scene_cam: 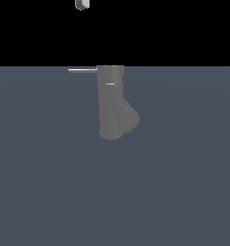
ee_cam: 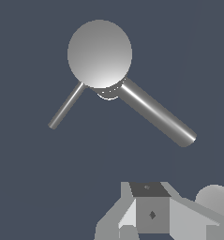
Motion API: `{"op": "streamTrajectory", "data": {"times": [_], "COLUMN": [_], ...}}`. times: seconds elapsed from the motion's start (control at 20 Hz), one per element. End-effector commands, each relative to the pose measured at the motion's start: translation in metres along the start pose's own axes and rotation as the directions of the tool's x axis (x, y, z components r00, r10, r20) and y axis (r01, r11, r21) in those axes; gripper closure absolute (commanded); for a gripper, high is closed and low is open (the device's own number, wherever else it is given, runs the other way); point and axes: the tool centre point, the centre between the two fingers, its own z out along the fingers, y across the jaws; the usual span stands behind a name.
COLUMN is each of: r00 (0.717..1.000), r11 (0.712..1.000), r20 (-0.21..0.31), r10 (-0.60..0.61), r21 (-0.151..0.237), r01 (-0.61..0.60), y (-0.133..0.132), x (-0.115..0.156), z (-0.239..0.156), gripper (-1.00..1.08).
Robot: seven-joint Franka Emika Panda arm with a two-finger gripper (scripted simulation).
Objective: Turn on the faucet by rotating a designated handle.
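The faucet (scene_cam: 111, 103) is a matte grey upright cylinder on the dark floor, with a fat angled spout (scene_cam: 129, 117) low on the side toward the exterior view's right. The handle (scene_cam: 83, 70), a thin light-grey rod, sticks out level from the cylinder's top toward the exterior view's left. The wrist view looks down on the round faucet top (ee_cam: 99, 54), the handle (ee_cam: 66, 105) and the spout (ee_cam: 155, 112). Only a small pale tip of the gripper (scene_cam: 82, 4) shows, high above the handle and apart from it. In the wrist view, grey gripper (ee_cam: 148, 190) parts fill one edge; the finger gap is not readable.
A flat blue-grey floor (scene_cam: 49, 182) surrounds the faucet. A black background lies behind it.
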Motion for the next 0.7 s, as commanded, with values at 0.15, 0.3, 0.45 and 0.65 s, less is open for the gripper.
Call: {"op": "streamTrajectory", "data": {"times": [0.15, 0.3, 0.45, 0.65], "r00": [0.990, 0.975, 0.955, 0.920], "r11": [0.990, 0.975, 0.955, 0.921], "r20": [-0.004, -0.011, -0.021, -0.039], "r10": [0.144, 0.221, 0.295, 0.390], "r21": [0.003, 0.003, 0.004, 0.007], "r01": [-0.144, -0.221, -0.295, -0.390], "y": [-0.032, -0.050, -0.066, -0.088], "x": [0.020, 0.030, 0.040, 0.052], "z": [0.023, 0.038, 0.053, 0.074], "gripper": [1.08, 1.08, 1.08, 1.08]}}
